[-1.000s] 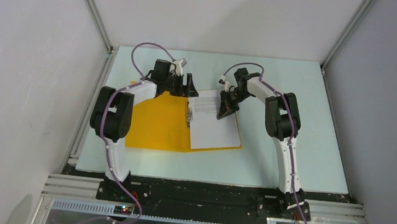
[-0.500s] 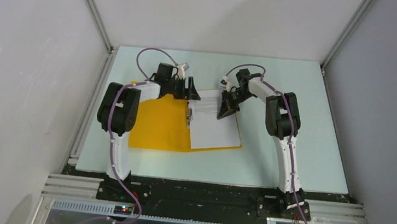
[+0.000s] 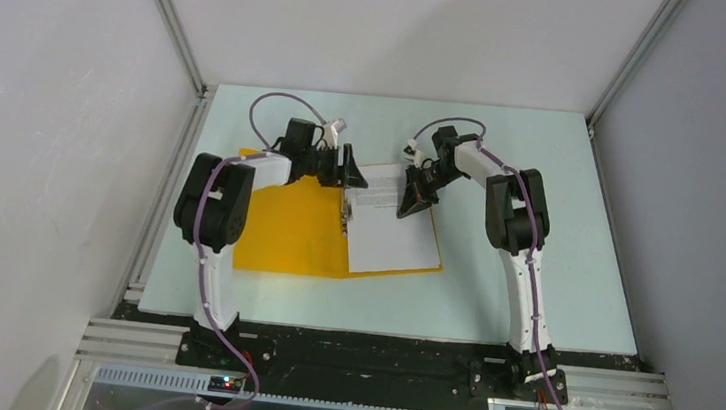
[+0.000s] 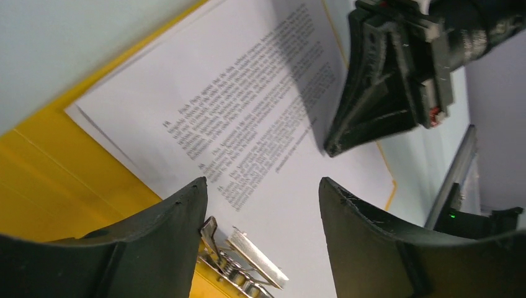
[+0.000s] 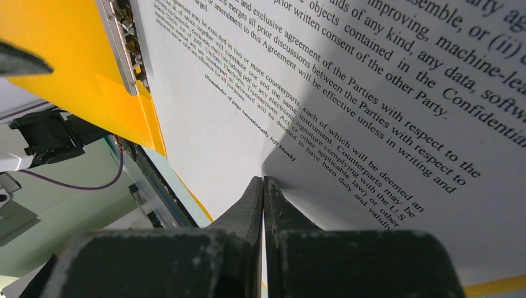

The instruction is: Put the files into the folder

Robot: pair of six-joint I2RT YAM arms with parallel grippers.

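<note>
Print on the files (image 5: pixel 347 124) reads clearly from the right wrist: black serif lines with "exclusive agreement of the Parties with respect to", "each of which will be deemed an", the word "Confidential", and a small bold "[Remainder of page intentionally left blank]". The sheets are thin, matte white paper, lying flat on the right-hand cover of the folder (image 3: pixel 286 228), a smooth orange-yellow plastic rectangle opened wide on the pale table (image 3: pixel 542 182). Along the spine sits a narrow metal clip bar (image 4: pixel 245 264), shiny, with a ribbed lever. The left gripper (image 3: pixel 347 168) hangs at the far end of the spine, its curved black fingers spread apart with nothing between them. The right gripper (image 5: pixel 263 183) has its matte black fingers pressed together into one wedge, the tip down on the paper, seemingly touching it.
</note>
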